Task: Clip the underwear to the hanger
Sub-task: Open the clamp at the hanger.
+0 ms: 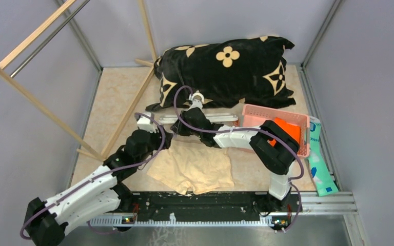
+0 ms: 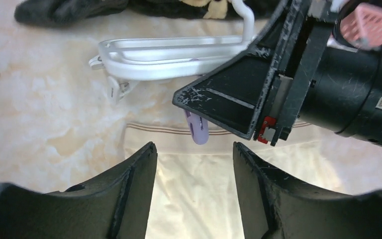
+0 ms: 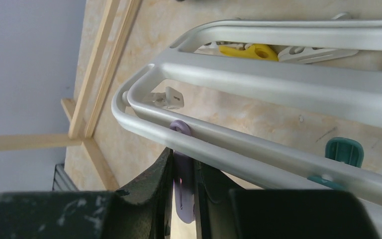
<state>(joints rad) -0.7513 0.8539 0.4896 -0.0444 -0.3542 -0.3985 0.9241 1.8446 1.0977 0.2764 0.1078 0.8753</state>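
The cream underwear (image 1: pixel 192 166) lies flat on the table in front of the arms, waistband toward the back. The white hanger (image 1: pixel 220 118) is raised just behind it, partly hidden by both arms. My right gripper (image 3: pixel 183 164) is shut on a lilac clip (image 3: pixel 183 196) that hangs from the hanger's near bar (image 3: pixel 278 84). In the left wrist view this clip (image 2: pixel 197 128) hangs just over the waistband (image 2: pixel 179 132). My left gripper (image 2: pixel 194 149) is open and empty above the underwear (image 2: pixel 199 194), close beside the right gripper (image 2: pixel 238 99).
A pink basket (image 1: pixel 297 119) holding an orange cloth (image 1: pixel 289 128) stands right of the hanger. A black flower-patterned pillow (image 1: pixel 225 69) lies behind. A wooden rack (image 1: pixel 56 118) leans at the left. A teal packet (image 1: pixel 320 166) lies at the right. Teal (image 3: pixel 344 150) and yellow (image 3: pixel 248 51) clips hang on the frame.
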